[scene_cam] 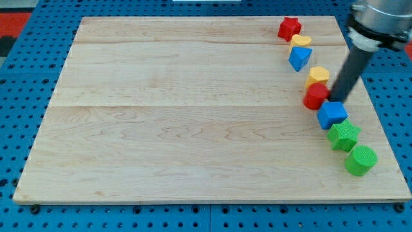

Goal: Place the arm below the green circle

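Approaching: our tip (337,100) sits between red block (315,96) and blue cube (332,115), above green circle (360,160) near desk (193,129) bottom-right corner. No end effector, just rod. Next, we skirt right, stop below circle.

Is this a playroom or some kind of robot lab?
Probably a robot lab. A wooden board lies on a blue pegboard bench full of holes. My tip ends a dark rod and sits among toy blocks, between the red block and the blue block.
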